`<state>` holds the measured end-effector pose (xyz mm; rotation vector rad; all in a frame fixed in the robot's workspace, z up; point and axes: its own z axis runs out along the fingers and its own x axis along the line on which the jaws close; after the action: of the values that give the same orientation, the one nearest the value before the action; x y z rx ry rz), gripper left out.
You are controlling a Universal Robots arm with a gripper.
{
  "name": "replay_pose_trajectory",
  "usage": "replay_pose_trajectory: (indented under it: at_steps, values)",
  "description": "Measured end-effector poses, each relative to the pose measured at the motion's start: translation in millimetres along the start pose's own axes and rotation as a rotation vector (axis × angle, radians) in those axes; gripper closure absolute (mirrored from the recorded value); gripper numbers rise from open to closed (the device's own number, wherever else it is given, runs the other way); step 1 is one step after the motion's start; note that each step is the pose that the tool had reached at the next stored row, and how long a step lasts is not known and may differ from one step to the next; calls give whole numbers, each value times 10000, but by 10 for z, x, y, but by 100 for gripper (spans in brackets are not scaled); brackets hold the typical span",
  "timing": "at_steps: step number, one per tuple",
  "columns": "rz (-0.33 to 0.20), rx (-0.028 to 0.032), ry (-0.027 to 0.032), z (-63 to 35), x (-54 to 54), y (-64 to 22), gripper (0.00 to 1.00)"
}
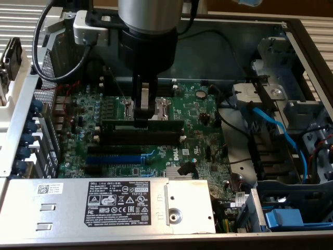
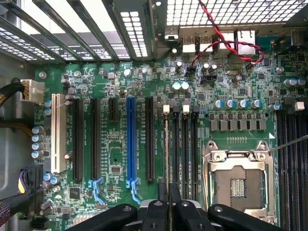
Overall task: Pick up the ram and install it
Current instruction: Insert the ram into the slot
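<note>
Little open room is showing around the gripper: the CPU socket is sitting just beside it, the blue expansion slot is running parallel nearby, and the grey power supply is bordering the board's edge. Its fingers are standing narrow, pinching the ram, which is standing on edge along the black memory slots, long, dark and thin.

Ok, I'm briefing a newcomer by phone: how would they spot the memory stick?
In the open computer case, find the green circuit board. Near its middle, the memory stick stands on edge, long and dark. Unlike the bare black slots and the blue slot beside it, it is gripped by the tool.
</note>
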<state>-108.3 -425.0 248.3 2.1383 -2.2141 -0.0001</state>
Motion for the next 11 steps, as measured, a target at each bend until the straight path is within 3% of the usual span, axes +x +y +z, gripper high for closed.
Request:
replay_pose_trajectory:
  at_steps: [3,11]
  values:
    - [-2,0,-53,2,3,6,87]
    - [-4,-39,-54,20,6,8,87]
